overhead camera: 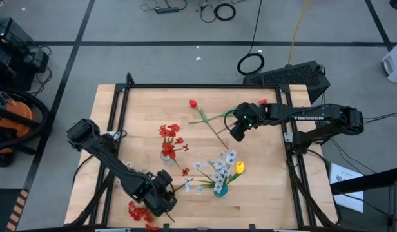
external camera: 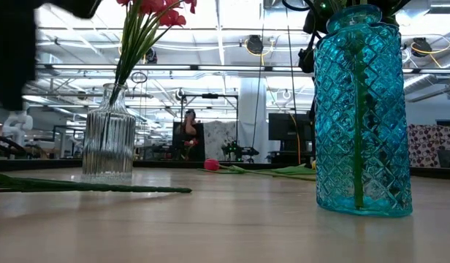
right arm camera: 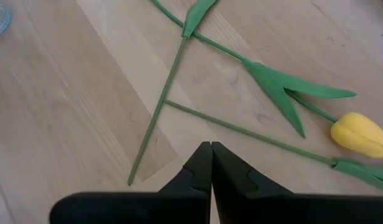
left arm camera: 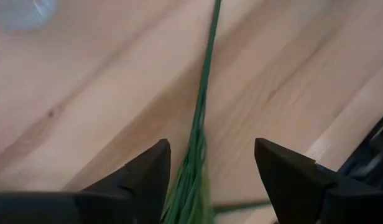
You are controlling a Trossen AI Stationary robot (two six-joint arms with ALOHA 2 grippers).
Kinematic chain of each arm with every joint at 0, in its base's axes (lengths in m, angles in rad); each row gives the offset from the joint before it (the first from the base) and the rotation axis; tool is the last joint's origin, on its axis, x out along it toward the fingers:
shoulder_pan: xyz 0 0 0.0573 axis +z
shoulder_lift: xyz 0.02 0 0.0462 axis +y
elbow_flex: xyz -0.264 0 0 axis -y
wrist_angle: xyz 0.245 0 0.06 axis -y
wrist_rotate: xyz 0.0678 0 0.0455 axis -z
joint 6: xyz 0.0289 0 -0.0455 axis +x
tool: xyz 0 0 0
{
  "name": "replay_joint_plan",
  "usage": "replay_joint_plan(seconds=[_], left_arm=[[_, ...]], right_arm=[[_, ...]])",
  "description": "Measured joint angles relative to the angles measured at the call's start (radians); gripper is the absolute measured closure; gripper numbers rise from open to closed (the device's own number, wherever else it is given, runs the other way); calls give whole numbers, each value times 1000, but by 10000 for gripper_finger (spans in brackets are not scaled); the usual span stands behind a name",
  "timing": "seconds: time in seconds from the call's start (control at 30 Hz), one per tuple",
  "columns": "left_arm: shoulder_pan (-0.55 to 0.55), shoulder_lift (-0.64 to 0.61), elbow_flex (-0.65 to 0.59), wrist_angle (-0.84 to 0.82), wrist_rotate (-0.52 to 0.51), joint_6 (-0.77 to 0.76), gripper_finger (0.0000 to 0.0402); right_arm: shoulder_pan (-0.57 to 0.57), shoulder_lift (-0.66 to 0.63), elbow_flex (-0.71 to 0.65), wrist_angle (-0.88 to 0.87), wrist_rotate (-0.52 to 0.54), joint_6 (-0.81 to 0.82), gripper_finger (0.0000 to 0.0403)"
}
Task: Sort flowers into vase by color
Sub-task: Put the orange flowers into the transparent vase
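A spray of small red blossoms (overhead camera: 140, 211) lies at the table's near edge. Its green stalk (left arm camera: 201, 124) runs between the open fingers of my left gripper (overhead camera: 163, 196) (left arm camera: 210, 165), close to one finger. I cannot tell whether they touch. A clear ribbed vase (external camera: 108, 142) (overhead camera: 167, 153) holds red blossoms. A blue vase (external camera: 362, 109) (overhead camera: 219, 190) holds white blossoms, with a yellow tulip (overhead camera: 239, 169) beside them. A red tulip (overhead camera: 193, 103) and a yellow tulip (right arm camera: 359, 135) lie flat on the table. My right gripper (overhead camera: 237, 132) (right arm camera: 211, 149) is shut, well above the table, to the right of their crossing stalks (right arm camera: 241, 130).
A black frame (overhead camera: 198, 86) borders the wooden table. A second red bloom (overhead camera: 263, 102) lies by the far rail beside the right arm. A stalk (external camera: 86, 188) lies flat across the near table. Bare wood lies right of the blue vase (overhead camera: 269, 187). A person sits in the room beyond (external camera: 188, 131).
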Motion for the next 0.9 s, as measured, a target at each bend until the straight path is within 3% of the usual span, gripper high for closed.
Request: replay_joint_plan(seconds=[0.17, 0.47, 0.57, 0.73, 0.9], left_arm=[[13, 75, 0, 18, 164, 92, 159], [28, 178, 5, 26, 268, 127, 169], [33, 182, 7, 15, 292, 127, 216], [40, 184, 48, -36, 338, 181, 363], [64, 172, 115, -117, 413, 295, 383]], right_arm=[[0, 0, 0, 1, 1, 0, 403], [0, 0, 0, 5, 1, -15, 403], [0, 0, 0, 6, 2, -22, 403], [0, 0, 0, 14, 4, -26, 403], [0, 0, 0, 33, 6, -43, 403]])
